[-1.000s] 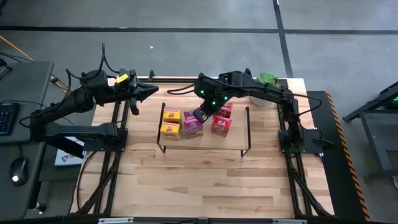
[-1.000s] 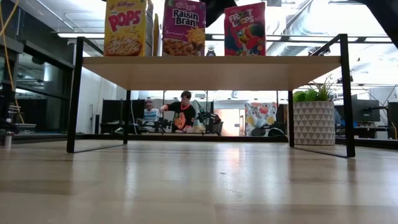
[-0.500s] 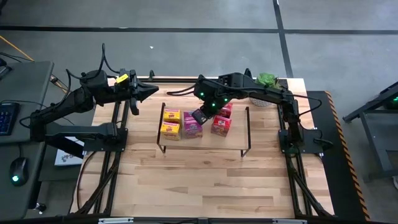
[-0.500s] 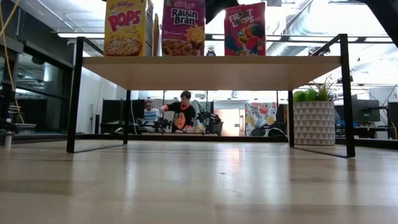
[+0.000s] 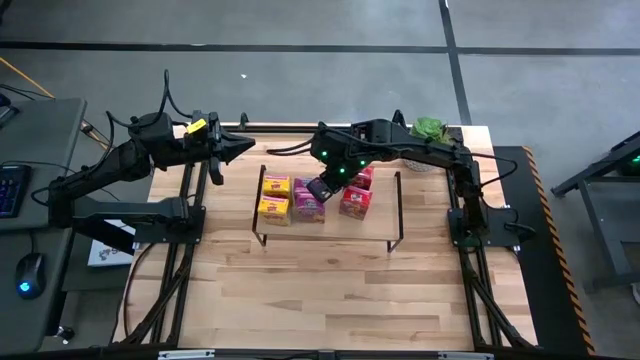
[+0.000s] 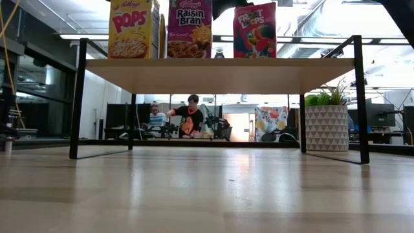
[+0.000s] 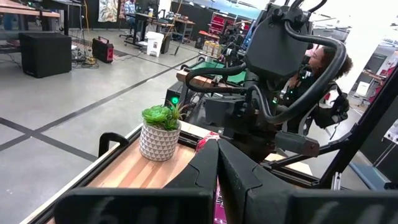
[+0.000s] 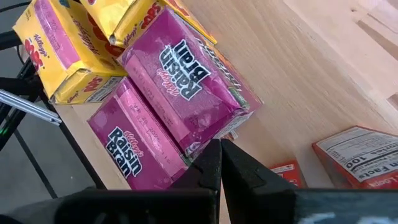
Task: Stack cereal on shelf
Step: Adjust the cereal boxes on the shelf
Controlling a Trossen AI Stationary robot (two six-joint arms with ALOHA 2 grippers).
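The shelf [image 5: 330, 230] stands mid-table, and the cereal boxes stand on its light wood top [image 6: 220, 68]. Two yellow boxes [image 5: 274, 197] are at the left, two magenta ones [image 5: 308, 208] in the middle and two red ones [image 5: 357, 192] at the right. My right gripper [image 5: 318, 188] is over the shelf, shut, at the magenta pair [image 8: 180, 93]. The low view shows the front row: yellow [image 6: 132, 29], magenta [image 6: 189, 29], red [image 6: 254, 29]. My left gripper [image 5: 248, 148] waits shut above the table's far left part. My right gripper is shut, and its fingertips [image 8: 211, 155] are against a lower corner of a magenta box [image 8: 202, 144], where the two magenta boxes meet. It comes slanting down from the far right. Both boxes stay standing on the shelf top.
A potted green plant [image 5: 430, 128] stands at the table's far right corner, behind the shelf's right end [image 6: 326, 126]. Bare wood tabletop [image 5: 320, 290] lies between the shelf and the near edge. People sit in the room beyond the table [image 6: 187, 116].
My right gripper has moved a little toward the table's left and near edge, staying shut. The front magenta box has slid slightly the same way on the shelf top, closer to the yellow boxes, and stays upright.
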